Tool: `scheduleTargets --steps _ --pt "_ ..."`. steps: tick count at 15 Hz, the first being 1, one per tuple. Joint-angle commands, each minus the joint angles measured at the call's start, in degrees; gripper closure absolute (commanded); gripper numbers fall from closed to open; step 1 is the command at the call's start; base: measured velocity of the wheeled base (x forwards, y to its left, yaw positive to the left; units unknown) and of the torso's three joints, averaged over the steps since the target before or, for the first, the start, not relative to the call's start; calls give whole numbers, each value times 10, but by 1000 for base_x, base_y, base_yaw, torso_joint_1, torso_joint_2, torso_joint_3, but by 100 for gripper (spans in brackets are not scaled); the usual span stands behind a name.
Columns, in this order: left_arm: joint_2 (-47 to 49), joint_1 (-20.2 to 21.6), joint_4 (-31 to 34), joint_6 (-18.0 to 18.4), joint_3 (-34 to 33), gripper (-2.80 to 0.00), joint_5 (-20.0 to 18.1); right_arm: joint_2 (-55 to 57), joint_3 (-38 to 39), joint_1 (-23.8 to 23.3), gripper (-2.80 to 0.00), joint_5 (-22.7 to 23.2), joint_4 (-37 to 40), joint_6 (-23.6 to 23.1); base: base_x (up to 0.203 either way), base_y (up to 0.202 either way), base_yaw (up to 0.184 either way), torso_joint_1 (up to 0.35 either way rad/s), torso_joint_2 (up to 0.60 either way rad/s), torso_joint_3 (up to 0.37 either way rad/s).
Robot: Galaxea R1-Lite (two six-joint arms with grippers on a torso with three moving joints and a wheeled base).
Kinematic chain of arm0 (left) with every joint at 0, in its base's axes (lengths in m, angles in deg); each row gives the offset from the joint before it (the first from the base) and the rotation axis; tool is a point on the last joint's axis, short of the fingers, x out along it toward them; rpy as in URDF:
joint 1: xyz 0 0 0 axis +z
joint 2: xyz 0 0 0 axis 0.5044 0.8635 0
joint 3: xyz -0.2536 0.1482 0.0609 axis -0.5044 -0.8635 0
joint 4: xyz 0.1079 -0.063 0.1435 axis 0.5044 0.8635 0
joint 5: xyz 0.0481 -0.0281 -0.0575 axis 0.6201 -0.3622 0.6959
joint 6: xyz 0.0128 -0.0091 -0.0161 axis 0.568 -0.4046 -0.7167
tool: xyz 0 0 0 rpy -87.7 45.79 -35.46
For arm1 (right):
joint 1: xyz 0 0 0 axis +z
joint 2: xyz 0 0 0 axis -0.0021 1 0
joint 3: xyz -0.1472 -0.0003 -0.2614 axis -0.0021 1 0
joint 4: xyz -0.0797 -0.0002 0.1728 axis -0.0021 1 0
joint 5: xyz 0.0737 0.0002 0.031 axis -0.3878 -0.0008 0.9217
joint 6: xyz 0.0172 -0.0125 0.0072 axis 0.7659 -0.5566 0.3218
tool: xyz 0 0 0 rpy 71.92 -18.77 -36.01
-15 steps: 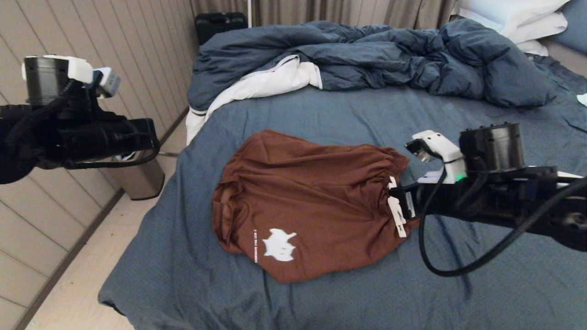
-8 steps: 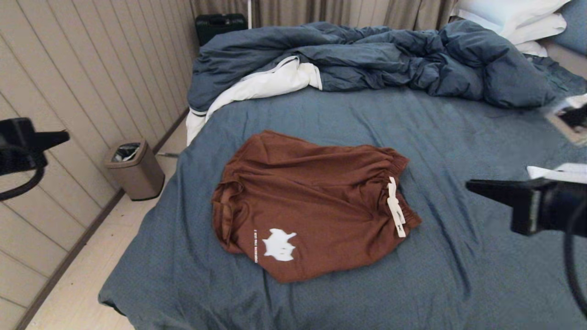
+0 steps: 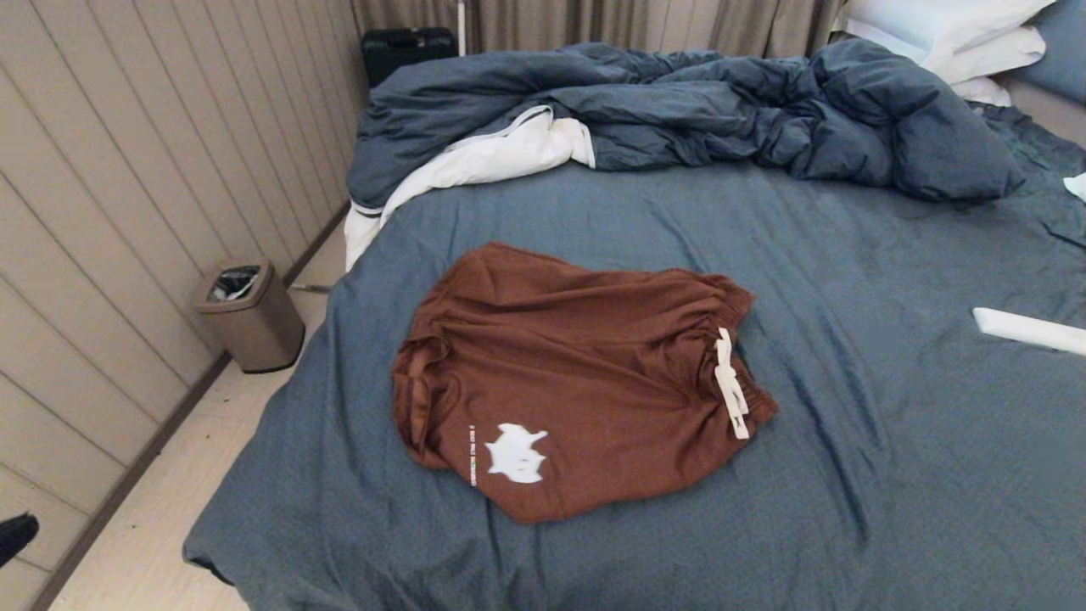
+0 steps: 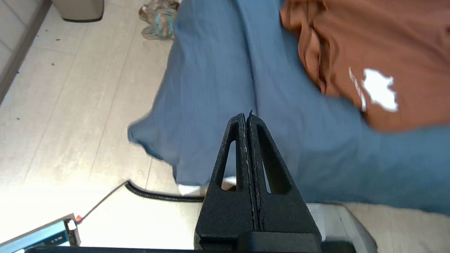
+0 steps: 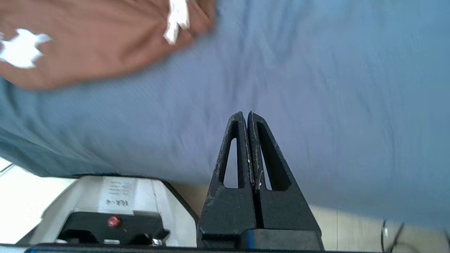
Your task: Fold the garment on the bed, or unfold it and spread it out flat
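The garment (image 3: 568, 373), rust-brown shorts, lies rumpled on the bed (image 3: 848, 492) with nothing holding it. Its gathered waistband and white drawstring (image 3: 731, 386) are on the right, and the white logo (image 3: 515, 454) is near the front. Neither gripper shows in the head view; only a dark tip (image 3: 13, 536) shows at the lower left edge. In the left wrist view my left gripper (image 4: 246, 116) is shut and empty over the bed's front left corner, short of the garment (image 4: 379, 45). My right gripper (image 5: 245, 114) is shut and empty over bare sheet, away from the garment (image 5: 98, 38).
A rumpled dark blue duvet (image 3: 679, 110) with white lining fills the back of the bed, with white pillows (image 3: 950, 34) at the back right. A flat white object (image 3: 1027, 329) lies at the right edge. A bin (image 3: 249, 314) stands on the floor by the panelled wall.
Both arms have pulled back out of the head view. The right gripper, which was at the waistband by the drawstring, has left it. The garment lies as before.
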Motion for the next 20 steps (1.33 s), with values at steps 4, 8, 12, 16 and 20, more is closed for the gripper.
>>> scheduleTargets --steps 4,8,12,16,20 --pt "-198 2 3 31 -126 0 9 -245 125 -66 0 74 14 -25 0 0 0 0 0 0" --pt "-321 -4 -55 76 -230 0 25 -260 298 -72 0 24 -181 -58 0 0 0 0 0 0" --pt "-332 -5 -119 88 -279 0 76 -260 356 -74 0 34 -290 -47 0 0 0 0 0 0" --pt "-331 -7 -123 69 -279 0 80 -260 356 -73 0 40 -272 -43 0 0 0 0 0 0" --pt "-331 -8 -125 56 -279 0 79 -260 356 -73 0 35 -271 -41 0 0 0 0 0 0"
